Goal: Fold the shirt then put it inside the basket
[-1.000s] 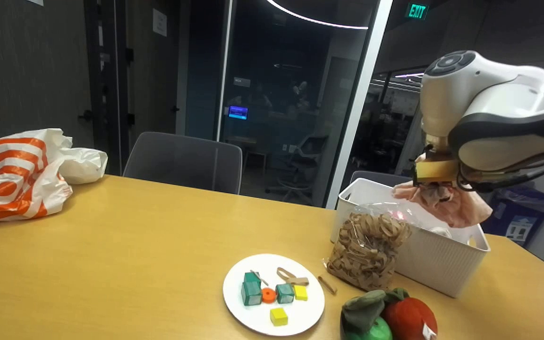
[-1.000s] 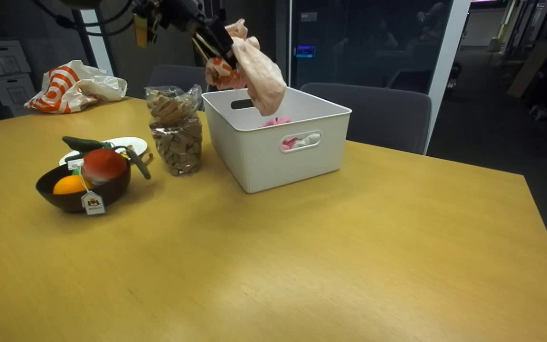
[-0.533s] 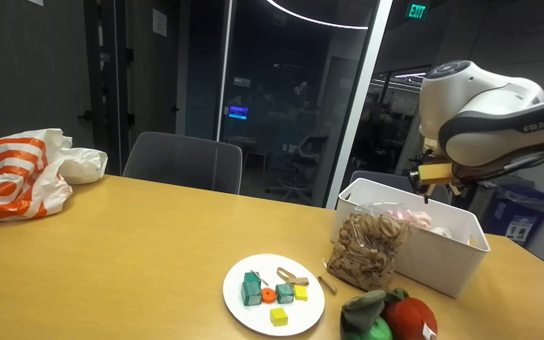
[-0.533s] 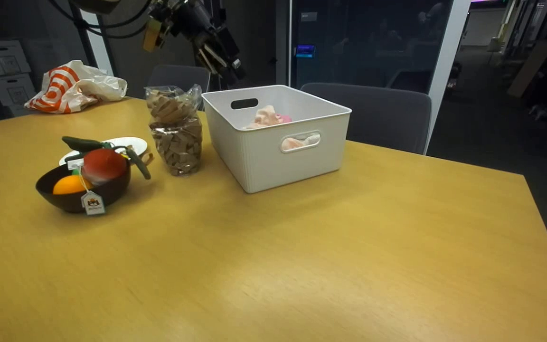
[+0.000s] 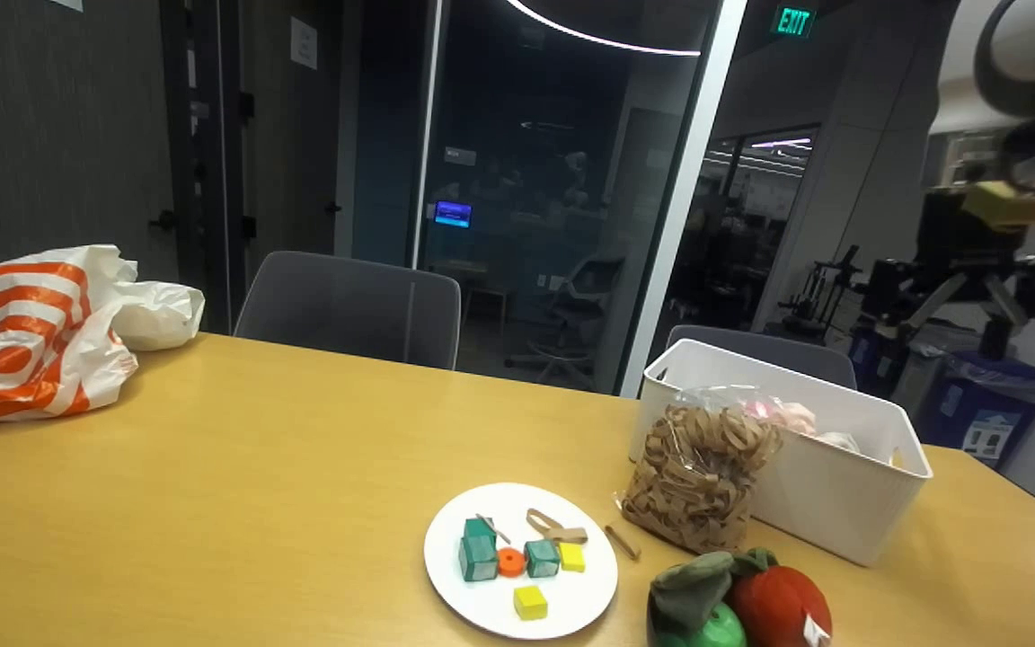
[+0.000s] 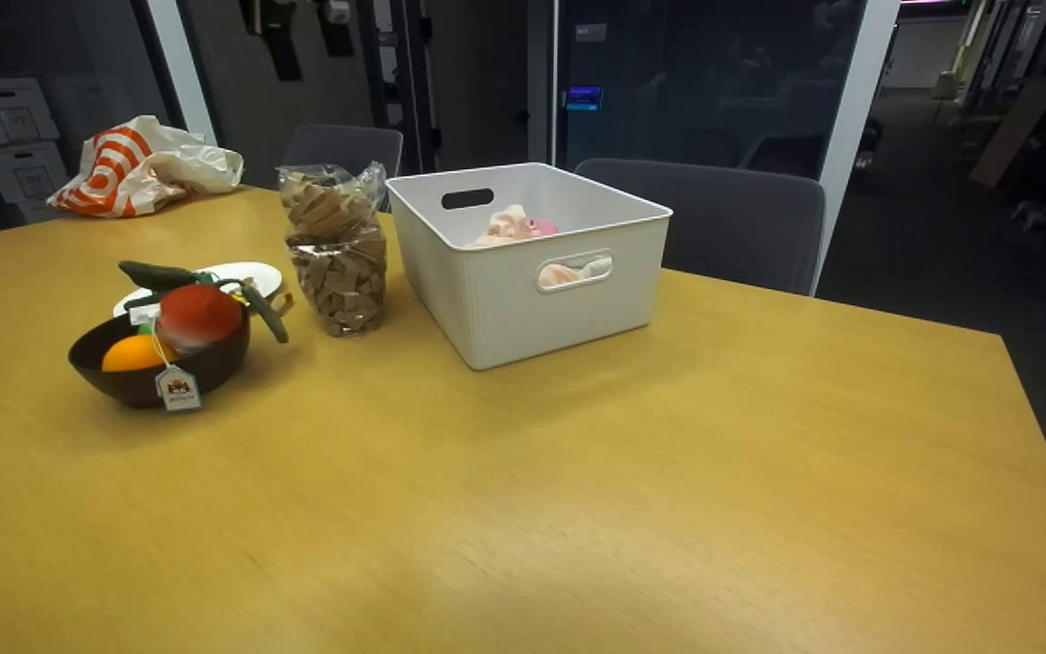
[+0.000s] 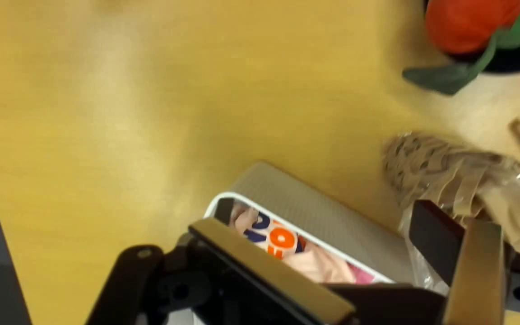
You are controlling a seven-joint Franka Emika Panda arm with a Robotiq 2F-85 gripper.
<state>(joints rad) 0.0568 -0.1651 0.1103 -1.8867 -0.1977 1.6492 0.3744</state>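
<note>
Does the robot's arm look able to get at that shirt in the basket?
Probably yes: the gripper is open and holds nothing, and the basket is uncovered, so the shirt looks free from above.

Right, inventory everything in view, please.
Table: 1, yellow, foreground
Basket: 1, white, on table
Shirt: 1, pale pink, in basket
Other cloth: count unclear, pink and white, in basket
Bag of strips: 1, clear and brown, beside basket
Bowl: 1, dark brown, on table
Toy produce: several, red, orange, green, in bowl
Plate: 1, white, on table
Blocks: 3 green, 2 yellow, on plate
Ring: 1, orange, on plate
Loose strips: several, brown, on and beside plate
Shopping bag: 1, white and orange, on table
Chairs: at least 2, grey, behind table
Boxes: at least 2, pale, background
Exit sign: 1, green, background
Screen: 1, blue, background
Bin: at least 1, blue, background
Gripper: 1, black, in midair, open
Arm: 1, white, above gripper
</note>
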